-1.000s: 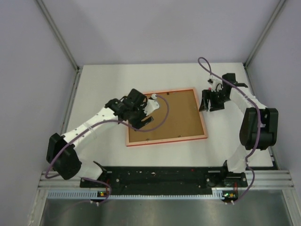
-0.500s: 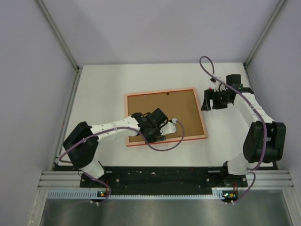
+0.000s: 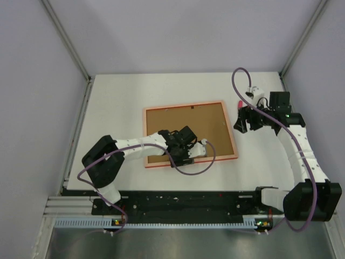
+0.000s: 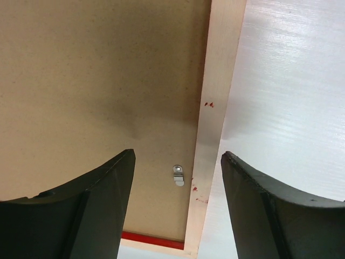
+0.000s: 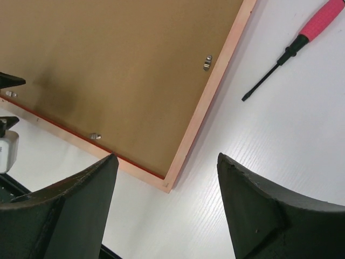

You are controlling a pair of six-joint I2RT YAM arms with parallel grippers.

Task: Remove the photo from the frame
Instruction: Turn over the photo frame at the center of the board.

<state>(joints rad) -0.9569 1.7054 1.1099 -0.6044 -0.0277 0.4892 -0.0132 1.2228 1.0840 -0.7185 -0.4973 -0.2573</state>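
Observation:
The frame (image 3: 186, 106) lies face down in the middle of the table, its pale pinkish rim (image 4: 216, 113) around a plain brown backing board (image 3: 202, 127). The photo is hidden under that board. Small metal clips (image 4: 178, 175) hold the board at the rim. My left gripper (image 3: 182, 154) hangs open over the frame's near edge, and its fingers (image 4: 81, 210) straddle a clip and the rim close to a corner. My right gripper (image 3: 240, 123) is open above bare table just right of the frame, with the frame's corner (image 5: 168, 186) between its fingers (image 5: 253, 205). Neither gripper holds anything.
A screwdriver with a pink handle (image 5: 318, 24) and a black shaft lies on the table right of the frame, also partly visible beside the right gripper as a pink tip (image 3: 239, 102). White table (image 3: 124, 97) surrounds the frame; grey walls close in the sides.
My left arm swung from the frame's left side down to its near edge, and its jaws narrowed a little. The right gripper drifted slightly right, away from the frame.

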